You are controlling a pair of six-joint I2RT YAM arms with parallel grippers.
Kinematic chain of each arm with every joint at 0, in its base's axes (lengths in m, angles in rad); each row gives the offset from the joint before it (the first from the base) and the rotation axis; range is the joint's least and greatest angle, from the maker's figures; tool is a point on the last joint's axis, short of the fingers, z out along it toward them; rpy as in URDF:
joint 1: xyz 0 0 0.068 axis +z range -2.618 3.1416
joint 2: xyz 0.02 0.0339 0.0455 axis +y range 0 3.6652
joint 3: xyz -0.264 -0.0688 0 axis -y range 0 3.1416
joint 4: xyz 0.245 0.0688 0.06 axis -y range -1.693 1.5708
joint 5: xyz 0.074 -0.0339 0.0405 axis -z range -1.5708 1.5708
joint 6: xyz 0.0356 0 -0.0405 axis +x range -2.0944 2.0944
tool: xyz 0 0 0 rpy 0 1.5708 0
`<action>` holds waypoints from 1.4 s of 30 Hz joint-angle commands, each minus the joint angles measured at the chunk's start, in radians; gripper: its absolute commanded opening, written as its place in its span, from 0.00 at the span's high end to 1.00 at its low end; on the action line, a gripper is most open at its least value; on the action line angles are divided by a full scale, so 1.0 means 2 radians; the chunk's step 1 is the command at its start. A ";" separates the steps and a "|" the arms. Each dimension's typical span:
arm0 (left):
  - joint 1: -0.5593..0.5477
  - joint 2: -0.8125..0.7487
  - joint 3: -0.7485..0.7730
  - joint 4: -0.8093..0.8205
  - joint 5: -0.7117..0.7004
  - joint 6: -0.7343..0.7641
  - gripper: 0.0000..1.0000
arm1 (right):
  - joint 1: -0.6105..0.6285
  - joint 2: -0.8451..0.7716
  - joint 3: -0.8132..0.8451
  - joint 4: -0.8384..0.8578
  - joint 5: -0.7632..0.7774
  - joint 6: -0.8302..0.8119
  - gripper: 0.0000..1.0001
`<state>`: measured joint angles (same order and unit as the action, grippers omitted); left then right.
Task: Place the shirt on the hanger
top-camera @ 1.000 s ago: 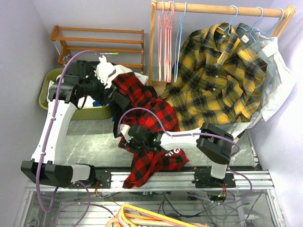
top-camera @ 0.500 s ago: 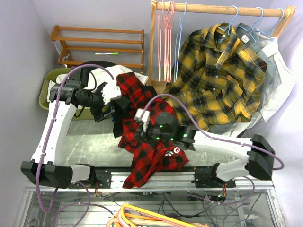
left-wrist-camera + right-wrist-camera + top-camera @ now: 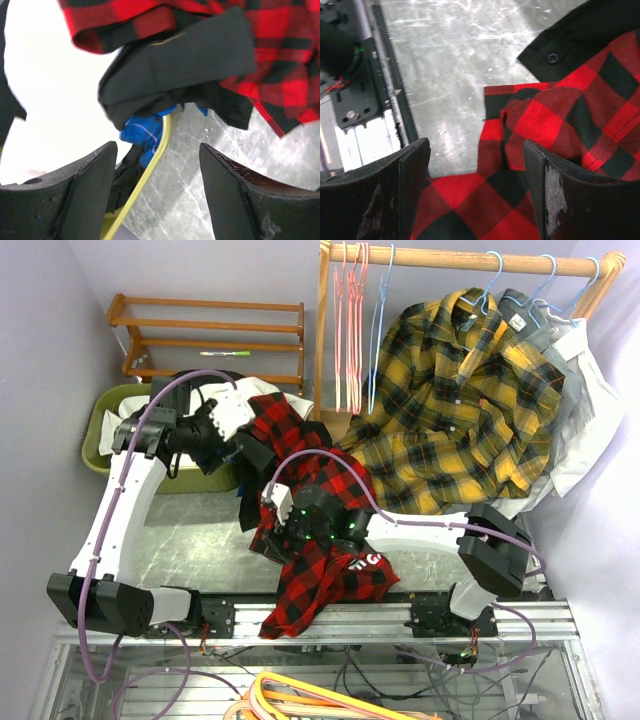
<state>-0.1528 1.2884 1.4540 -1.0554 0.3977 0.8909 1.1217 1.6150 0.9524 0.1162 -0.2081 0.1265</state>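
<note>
The red-and-black plaid shirt (image 3: pixel 318 502) lies crumpled from the basket's rim down across the table to the front rail, white letters showing near its lower end. A light-blue wire hanger (image 3: pixel 379 328) hangs on the wooden rack beside pink ones. My left gripper (image 3: pixel 236 436) is open beside the shirt's upper end; in its wrist view the gripper (image 3: pixel 157 148) has nothing between the fingers, and dark cloth (image 3: pixel 190 60) is beyond it. My right gripper (image 3: pixel 277 524) is open over the shirt's left edge; plaid cloth (image 3: pixel 555 115) lies under its fingers (image 3: pixel 540 165), ungripped.
An olive basket (image 3: pixel 100 425) with white and blue cloth stands at the left, its rim (image 3: pixel 150 165) under my left gripper. A yellow plaid shirt (image 3: pixel 460 410) and a white shirt (image 3: pixel 600 410) hang on the rack. A wooden shelf (image 3: pixel 205 330) stands at the back left.
My right gripper rose shut over the shirt, then came back down to the left and opened. My left gripper dropped from above the basket toward the shirt's top end.
</note>
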 commanded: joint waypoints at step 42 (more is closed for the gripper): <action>0.033 -0.031 -0.072 0.040 -0.013 -0.163 0.31 | -0.006 0.024 0.022 -0.052 0.033 -0.020 0.37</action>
<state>-0.0914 1.2213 1.3247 -1.0126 0.3260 0.5690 1.1080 1.6001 1.0088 0.0486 -0.1429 0.0658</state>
